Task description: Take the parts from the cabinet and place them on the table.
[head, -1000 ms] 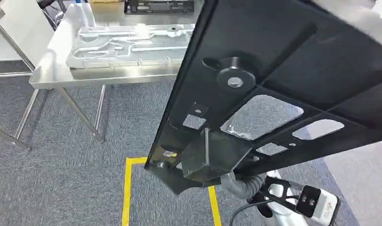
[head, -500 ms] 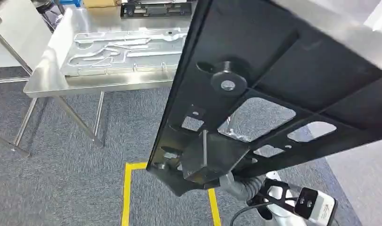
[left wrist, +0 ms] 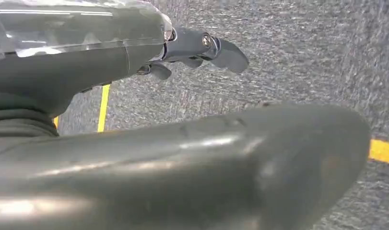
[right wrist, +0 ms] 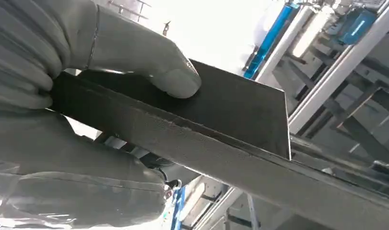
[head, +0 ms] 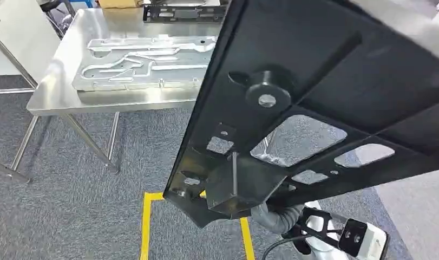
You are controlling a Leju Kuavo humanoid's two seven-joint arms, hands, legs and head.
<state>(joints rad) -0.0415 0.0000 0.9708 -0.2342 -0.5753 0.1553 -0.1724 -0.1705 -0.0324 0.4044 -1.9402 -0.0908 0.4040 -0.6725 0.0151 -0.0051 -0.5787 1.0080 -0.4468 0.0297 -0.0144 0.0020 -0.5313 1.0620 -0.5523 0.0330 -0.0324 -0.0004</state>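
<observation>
A large black metal part (head: 325, 70) with cut-out windows and a round boss hangs tilted in front of me, above the carpet. My right hand (head: 274, 215) grips it at its lower edge from beneath. In the right wrist view the thumb presses on the flat face of the black part (right wrist: 221, 110) and the right hand (right wrist: 63, 96) wraps its rim. My left hand (left wrist: 182, 163) hangs over the floor, its fingers (left wrist: 202, 48) apart and nothing in it. The steel table (head: 54, 92) stands ahead to the left.
On the table lies a silver pressed panel (head: 146, 59), and a black frame (head: 179, 11) sits at its far side. Table legs (head: 92, 135) splay onto grey carpet. Yellow floor tape (head: 146, 227) marks a box beneath me.
The whole view has shifted a little, so the camera moved; the table sits slightly lower in the picture. The black part stays in my right hand's grip.
</observation>
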